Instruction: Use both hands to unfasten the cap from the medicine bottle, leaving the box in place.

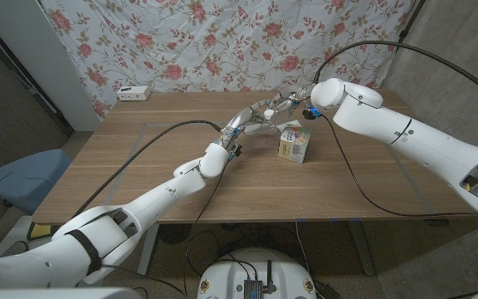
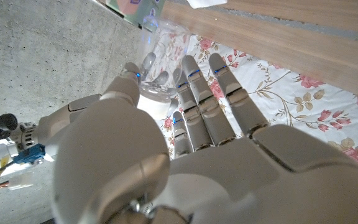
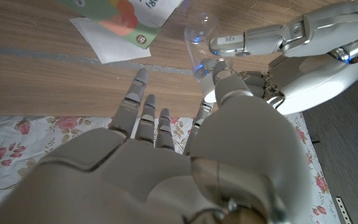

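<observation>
two white robot arms reach in from the near edge of a wooden counter and meet toward its far side. just nearer than the hands, a small printed box stands upright on the counter, apart from both.

beyond it the left hand and right hand come together around a small clear medicine bottle, lifted well above the counter. in the left wrist view the left hand's fingers and thumb close on the bottle's body. in the right wrist view the right hand's thumb sits at the bright white cap, other fingers spread; whether it truly pinches the cap, i cannot tell.

to do this step well, i judge one hand should hold the bottle steady while the other twists the cap, clear of the box.

whether the bottle holds anything cannot be made out. a flowered curtain hangs farthest back.
</observation>
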You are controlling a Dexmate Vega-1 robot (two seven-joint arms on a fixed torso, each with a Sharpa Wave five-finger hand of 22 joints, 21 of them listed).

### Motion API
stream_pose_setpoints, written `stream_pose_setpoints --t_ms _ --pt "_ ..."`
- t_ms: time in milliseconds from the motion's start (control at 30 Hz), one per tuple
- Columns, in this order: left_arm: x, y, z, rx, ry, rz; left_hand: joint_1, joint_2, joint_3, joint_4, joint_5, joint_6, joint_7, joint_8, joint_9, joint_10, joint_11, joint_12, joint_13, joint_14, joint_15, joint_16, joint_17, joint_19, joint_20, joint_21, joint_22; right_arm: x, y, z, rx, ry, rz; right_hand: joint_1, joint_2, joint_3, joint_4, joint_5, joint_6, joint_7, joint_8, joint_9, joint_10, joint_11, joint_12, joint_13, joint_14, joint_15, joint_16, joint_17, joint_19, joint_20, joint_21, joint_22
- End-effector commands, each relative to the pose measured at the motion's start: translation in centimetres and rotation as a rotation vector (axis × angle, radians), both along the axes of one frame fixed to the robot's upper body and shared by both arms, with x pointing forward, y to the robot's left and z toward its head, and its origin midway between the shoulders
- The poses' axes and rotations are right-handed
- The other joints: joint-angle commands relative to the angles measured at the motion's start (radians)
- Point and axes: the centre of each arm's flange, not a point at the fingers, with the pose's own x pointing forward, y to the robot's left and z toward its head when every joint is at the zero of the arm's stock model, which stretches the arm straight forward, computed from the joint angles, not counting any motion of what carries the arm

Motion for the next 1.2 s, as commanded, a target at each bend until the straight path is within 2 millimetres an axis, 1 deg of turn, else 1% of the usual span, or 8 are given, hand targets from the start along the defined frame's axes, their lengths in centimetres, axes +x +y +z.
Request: stream_pose_setpoints --t_ms 33,300,367,433,567,600,867,1200 --pt "0.11 -0.05 -0.14 0.0 0.005 -0.002 -0.002 0.005 0.009 0.0 0.008 0.005 -0.002 0.003 0.003 0.064 -0.059 0.008 0.005 0.003 -0.044 0.002 0.002 0.0 -0.001 0.0 0.003 -0.14 -0.24 0.08 0.001 0.033 0.01 0.019 0.008 0.015 -0.001 0.0 0.025 -0.042 -0.007 -0.001 -0.002 -0.013 -0.006 0.002 -0.006 0.0 -0.001 0.004 -0.003 0.003 0.0 0.003" --pt "0.13 -0.15 -0.13 -0.001 0.007 -0.002 -0.002 0.006 0.011 0.0 0.008 0.006 -0.003 0.003 0.003 0.063 -0.058 0.007 0.005 0.002 -0.045 0.001 0.002 0.001 -0.001 0.0 0.003 0.0 -0.33 0.14 -0.008 0.05 0.01 0.024 0.016 0.019 0.003 0.0 0.009 -0.045 -0.022 -0.008 -0.014 -0.016 -0.01 0.002 -0.013 0.003 -0.002 0.007 -0.009 0.004 -0.002 0.003" --pt "0.13 -0.17 -0.13 0.001 0.008 -0.001 -0.001 0.006 0.011 -0.001 0.009 0.006 -0.002 0.003 0.003 0.063 -0.058 0.007 0.005 0.003 -0.045 0.002 0.002 0.001 -0.001 0.0 0.003 0.02 -0.4 0.15 -0.008 0.055 0.01 0.025 0.018 0.019 0.005 0.0 -0.004 -0.044 -0.031 -0.01 -0.017 -0.017 -0.011 0.002 -0.016 0.003 -0.002 0.007 -0.01 0.005 -0.002 0.004" --pt "0.12 -0.21 -0.13 0.002 0.008 -0.001 -0.001 0.006 0.012 -0.001 0.009 0.007 -0.003 0.003 0.003 0.064 -0.058 0.008 0.005 0.003 -0.045 0.002 0.002 0.001 -0.001 0.0 0.003 0.03 -0.44 0.15 -0.007 0.055 0.009 0.027 0.019 0.019 0.007 0.001 -0.034 -0.042 -0.052 -0.016 -0.023 -0.017 -0.012 0.001 -0.018 0.002 -0.002 0.009 -0.011 0.004 -0.002 0.004" --pt "0.08 -0.27 -0.07 0.003 0.005 -0.001 -0.002 0.005 0.012 -0.001 0.008 0.006 -0.002 0.003 0.003 0.063 -0.058 0.007 0.005 0.002 -0.044 0.001 0.001 0.001 0.0 0.0 0.003 0.03 -0.51 0.16 -0.006 0.056 0.01 0.028 0.019 0.019 0.008 0.001 -0.056 -0.043 -0.067 -0.021 -0.027 -0.016 -0.012 0.001 -0.021 0.002 -0.002 0.01 -0.011 0.005 -0.001 0.004" --pt "0.07 -0.29 -0.05 0.002 0.004 -0.002 -0.002 0.005 0.012 -0.001 0.008 0.007 -0.002 0.003 0.003 0.063 -0.058 0.007 0.005 0.003 -0.044 0.002 0.001 0.001 -0.001 0.0 0.003 0.02 -0.52 0.17 -0.006 0.055 0.009 0.028 0.019 0.019 0.009 0.001 -0.071 -0.042 -0.076 -0.023 -0.029 -0.014 -0.013 0.001 -0.022 0.002 -0.002 0.01 -0.011 0.005 -0.001 0.004" --pt "0.0 -0.5 0.06 0.007 -0.001 -0.007 -0.001 0.005 0.014 -0.001 0.009 0.004 -0.003 0.002 0.003 0.064 -0.057 0.008 0.005 0.002 -0.043 0.001 0.001 0.0 -0.001 0.0 0.003 -0.16 -0.69 0.12 -0.003 0.06 0.007 0.025 0.011 0.012 0.011 -0.002 -0.115 -0.036 -0.105 -0.031 -0.037 -0.004 -0.013 0.0 -0.023 0.005 -0.002 0.01 -0.01 0.007 0.0 0.004" --pt "-0.18 -0.54 0.1 0.014 -0.007 -0.009 -0.001 0.004 0.015 -0.002 0.009 0.005 -0.003 0.002 0.003 0.063 -0.058 0.007 0.005 0.002 -0.047 0.001 0.001 0.001 -0.001 0.0 0.003 -0.53 -1.05 0.07 0.01 0.064 0.001 0.01 -0.005 -0.005 0.016 -0.008 -0.162 0.041 -0.133 -0.036 -0.044 0.016 -0.012 0.0 -0.026 0.012 -0.003 0.009 -0.01 0.007 0.0 0.004"
